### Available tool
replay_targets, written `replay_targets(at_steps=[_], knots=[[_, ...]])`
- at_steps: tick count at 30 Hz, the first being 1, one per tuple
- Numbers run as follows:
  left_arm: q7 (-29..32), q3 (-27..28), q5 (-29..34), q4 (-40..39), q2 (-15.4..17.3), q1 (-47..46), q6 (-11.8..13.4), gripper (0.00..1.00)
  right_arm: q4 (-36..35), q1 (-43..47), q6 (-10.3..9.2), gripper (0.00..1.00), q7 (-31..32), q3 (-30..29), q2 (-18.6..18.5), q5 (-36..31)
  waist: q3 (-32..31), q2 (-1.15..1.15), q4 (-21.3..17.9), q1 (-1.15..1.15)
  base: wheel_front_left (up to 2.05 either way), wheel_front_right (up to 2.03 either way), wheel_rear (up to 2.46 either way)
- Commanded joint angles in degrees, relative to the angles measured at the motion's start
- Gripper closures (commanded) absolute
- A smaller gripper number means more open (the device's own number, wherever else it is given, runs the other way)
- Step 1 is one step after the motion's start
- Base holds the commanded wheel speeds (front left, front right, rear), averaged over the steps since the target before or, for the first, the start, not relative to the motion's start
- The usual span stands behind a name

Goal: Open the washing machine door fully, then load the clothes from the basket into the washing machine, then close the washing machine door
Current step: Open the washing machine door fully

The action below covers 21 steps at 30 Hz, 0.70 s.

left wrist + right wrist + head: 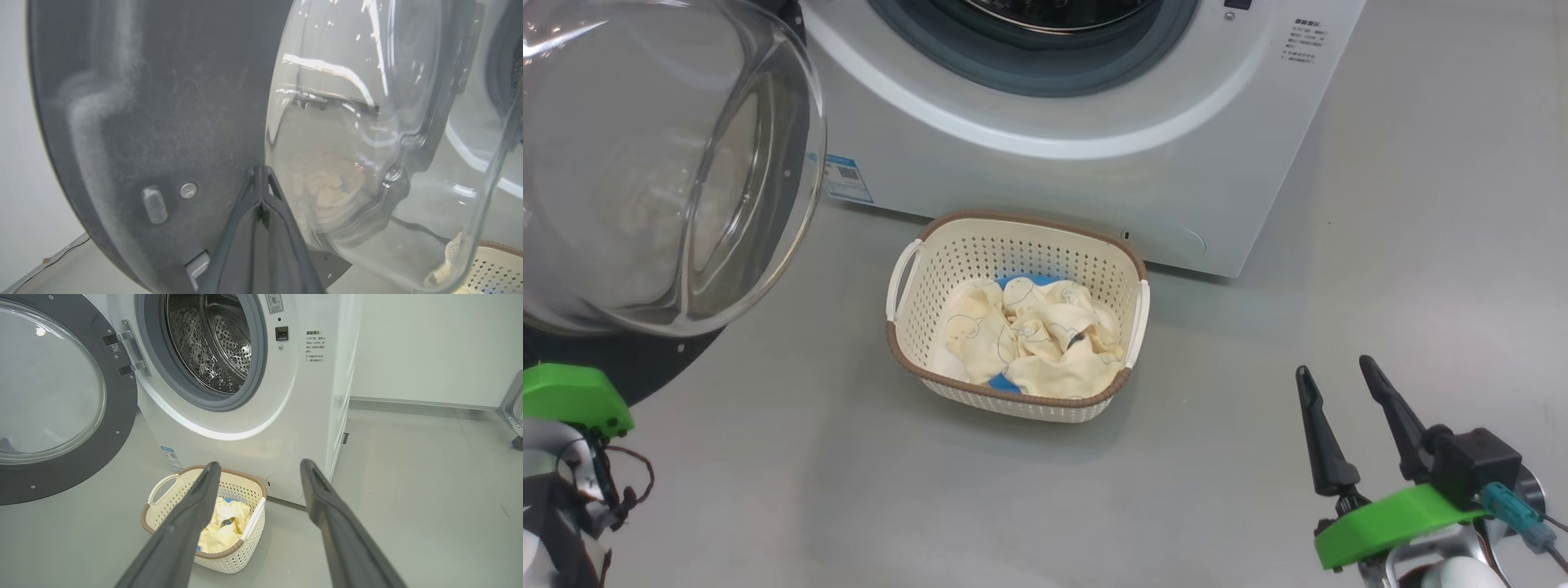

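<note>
Crumpled cream clothes (pixel 1045 343) lie in the basket (pixel 980 253); left end effector (pixel 260 169) clenched, right end effector (pixel 1333 367) spread.

washing machine (pixel 1045 180) top cut off, door (pixel 645 163) cropped left, clothes (pixel 322 192) blurred thru it

right gripper (pixel 1333 366): two long dark fingers (pixel 1325 445), tapering to points. bright green collar (pixel 1396 510) behind them, chunky black box (pixel 1474 465) on top, teal plug (pixel 1512 505) with thin cable. left gripper (pixel 260 173) same dark grey. left wrist has green plate (pixel 572 396), loose dark wire loop (pixel 637 478).
</note>
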Motion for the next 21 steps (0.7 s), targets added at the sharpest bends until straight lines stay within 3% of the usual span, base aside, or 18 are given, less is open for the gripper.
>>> replay_targets(at_steps=[1, 14, 21], knots=[[-0.79, 3.24, 0.45, -0.46, 4.13, -3.55, 3.11, 1.0, -2.17, -2.57, -0.16, 0.0, 0.12, 1.37, -0.41, -0.23, 0.13, 0.0, -0.09, -0.01, 0.0, 0.0, 0.0], [-0.79, 5.95, 2.46, 2.88, 4.94, -5.37, 1.28, 1.0, -1.62, -3.56, -0.16, 0.0, -0.03, 1.56, -0.41, -0.2, 0.35, 0.0, -1.11, -0.01, 0.0, 0.0, 0.0], [-0.8, 8.83, 3.16, -1.88, 2.77, -1.74, 1.19, 1.0, -1.18, -3.85, -0.16, 0.0, -0.44, 1.06, -0.41, 0.15, 0.48, 0.0, -1.65, -0.01, 0.0, 0.0, 0.0]])
